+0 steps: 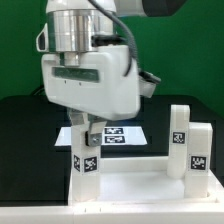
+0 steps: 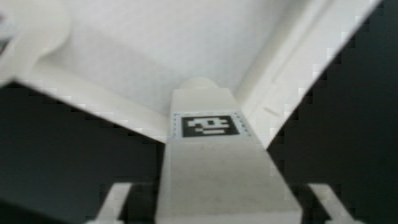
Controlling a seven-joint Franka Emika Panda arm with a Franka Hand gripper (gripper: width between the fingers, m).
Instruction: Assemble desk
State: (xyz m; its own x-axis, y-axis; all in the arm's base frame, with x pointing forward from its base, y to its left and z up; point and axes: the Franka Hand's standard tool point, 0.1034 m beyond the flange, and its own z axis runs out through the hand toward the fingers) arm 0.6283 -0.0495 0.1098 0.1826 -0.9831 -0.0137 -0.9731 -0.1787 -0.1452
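The white desk top (image 1: 135,188) lies upside down at the front of the table, its raised rim facing up. Four white square legs with marker tags stand on it: two at the exterior view's right (image 1: 178,130) (image 1: 200,150) and two at the left. My gripper (image 1: 87,138) hangs straight over one of the left legs, its fingers down either side of the leg's top. In the wrist view this leg (image 2: 214,150) runs up between my fingers (image 2: 118,204). My gripper (image 2: 221,206) is closed on it. The top's rim (image 2: 306,60) shows beyond.
The marker board (image 1: 112,134) lies flat on the black table (image 1: 25,125) behind the desk top. A green wall stands behind. The robot's big white hand hides the middle of the scene.
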